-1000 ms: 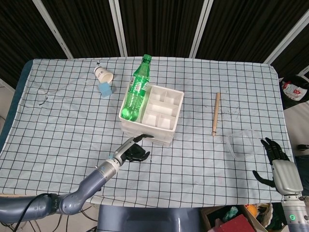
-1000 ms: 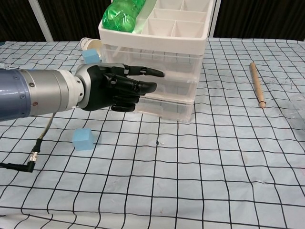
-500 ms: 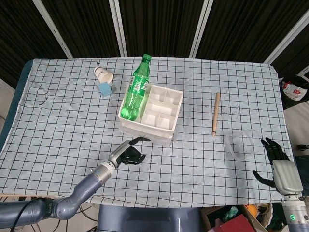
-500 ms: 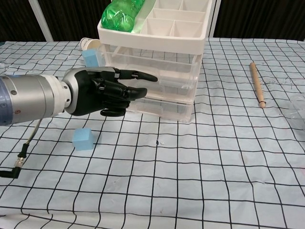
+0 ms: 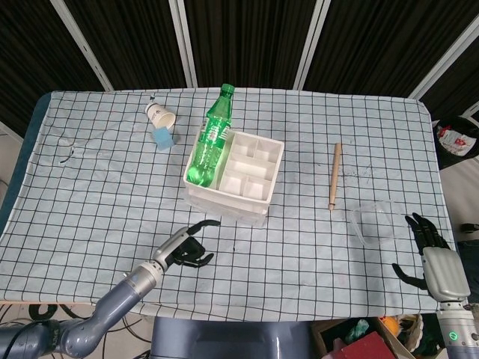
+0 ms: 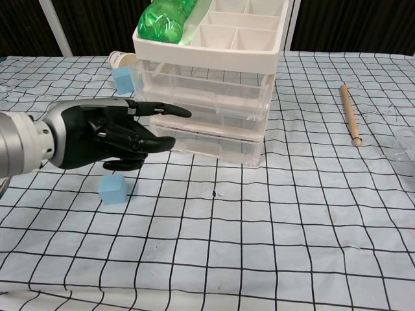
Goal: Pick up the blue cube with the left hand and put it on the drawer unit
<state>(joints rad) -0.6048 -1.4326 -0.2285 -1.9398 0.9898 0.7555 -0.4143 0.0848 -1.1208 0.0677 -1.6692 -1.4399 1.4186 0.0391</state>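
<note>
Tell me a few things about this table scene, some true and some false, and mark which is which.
1. The left hand holds the blue cube. False: the cube lies on the cloth below it.
2. A green bottle lies on the drawer unit. True.
3. The wooden stick is inside the drawer unit. False: it lies on the table to the unit's right.
4. A paper cup lies on its side. True.

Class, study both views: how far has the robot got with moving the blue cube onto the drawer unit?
Nothing is done yet: the blue cube sits on the table. The left hand hovers above it, empty, fingers apart. Gripping, lifting and placing it on the drawer unit remain.
</note>
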